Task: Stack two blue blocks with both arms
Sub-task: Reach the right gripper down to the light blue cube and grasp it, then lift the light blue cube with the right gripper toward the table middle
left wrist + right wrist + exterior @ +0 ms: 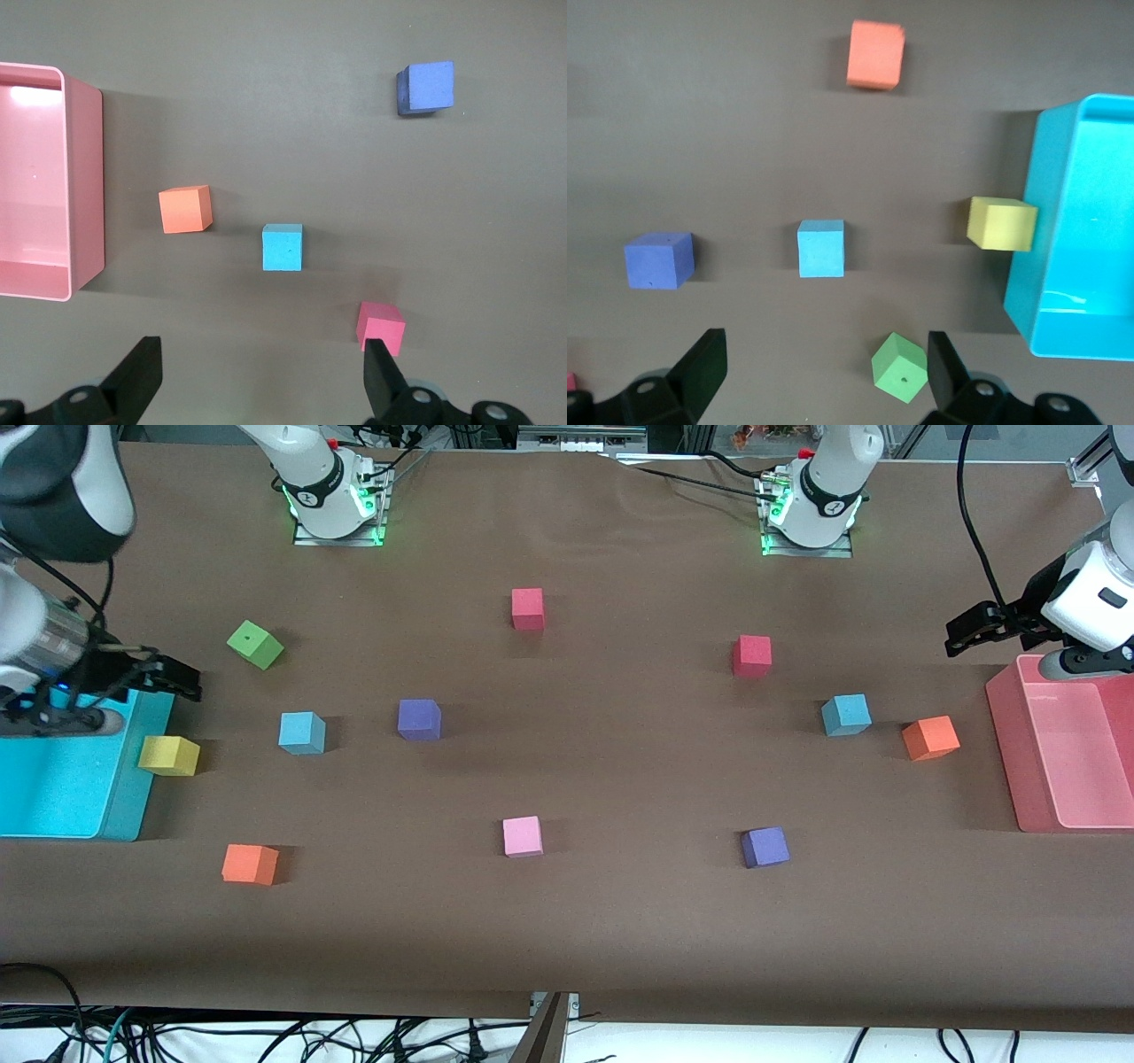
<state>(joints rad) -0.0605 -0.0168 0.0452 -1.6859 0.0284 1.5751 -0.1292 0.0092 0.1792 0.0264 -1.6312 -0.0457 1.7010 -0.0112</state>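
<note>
- Blue blocks sit well apart on the brown table [620,921]: one blue block [302,732] at centre left of the front view, between a yellow cube [168,755] and a purple cube [419,719]; the other blue block [846,715] at centre right, just beside an orange cube [930,738].
- Cyan bin [133,797] lies at the left edge of the frame, pink bin [1005,744] at the right edge.
- Right gripper [173,677] hangs over the cyan bin's rim, jaws spread wide and empty; left gripper [974,627] hangs above the pink bin, likewise wide and empty.
- Step in hand, as I judge it: the right arm reaches for its near block. Come down square to the cube's faces, and keep clear of its neighbours.
- Wrist views show each block's top face squarely and its gap to neighbours; only the front view shows both blocks together.
</note>
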